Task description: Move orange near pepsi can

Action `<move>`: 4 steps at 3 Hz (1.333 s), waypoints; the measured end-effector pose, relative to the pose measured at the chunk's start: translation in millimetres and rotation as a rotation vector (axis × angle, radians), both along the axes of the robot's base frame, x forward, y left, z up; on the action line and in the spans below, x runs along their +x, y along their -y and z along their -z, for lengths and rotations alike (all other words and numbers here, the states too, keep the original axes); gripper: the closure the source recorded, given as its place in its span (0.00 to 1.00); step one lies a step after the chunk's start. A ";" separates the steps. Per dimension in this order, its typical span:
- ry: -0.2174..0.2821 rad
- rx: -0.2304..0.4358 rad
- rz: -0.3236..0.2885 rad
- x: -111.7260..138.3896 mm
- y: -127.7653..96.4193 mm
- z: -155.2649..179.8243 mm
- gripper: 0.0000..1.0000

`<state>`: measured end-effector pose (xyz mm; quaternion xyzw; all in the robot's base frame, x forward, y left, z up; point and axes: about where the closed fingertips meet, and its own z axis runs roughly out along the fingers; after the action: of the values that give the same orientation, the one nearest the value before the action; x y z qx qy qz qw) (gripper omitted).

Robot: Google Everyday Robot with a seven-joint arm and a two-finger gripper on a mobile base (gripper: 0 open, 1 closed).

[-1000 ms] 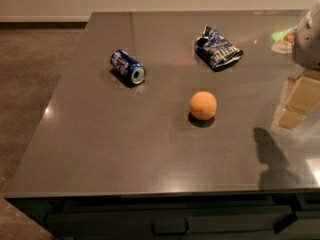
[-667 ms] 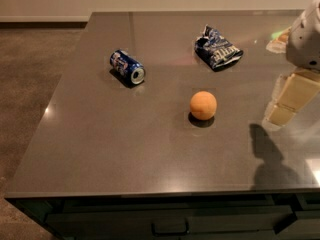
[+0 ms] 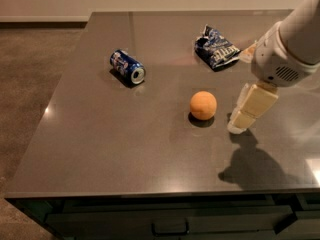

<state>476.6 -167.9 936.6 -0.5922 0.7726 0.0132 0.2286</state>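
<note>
view: camera view, single
surface (image 3: 100, 134): dark grey, glossy
orange (image 3: 203, 105): on the surface near its middle, nothing touching it
can (image 3: 127, 67): blue, lying on its side, up-left of the orange, well apart
chip bag (image 3: 216, 47): crumpled, far side, right of the can
gripper (image 3: 240, 121): just right of the orange, angled down, not touching it; fingers apart
arm (image 3: 287, 54): white, enters from upper right
</note>
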 end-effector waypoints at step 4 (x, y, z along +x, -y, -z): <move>-0.088 0.099 -0.006 55.4 -41.1 72.6 0.00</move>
<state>531.9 -126.8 864.1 -0.5813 0.7786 0.0779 0.2234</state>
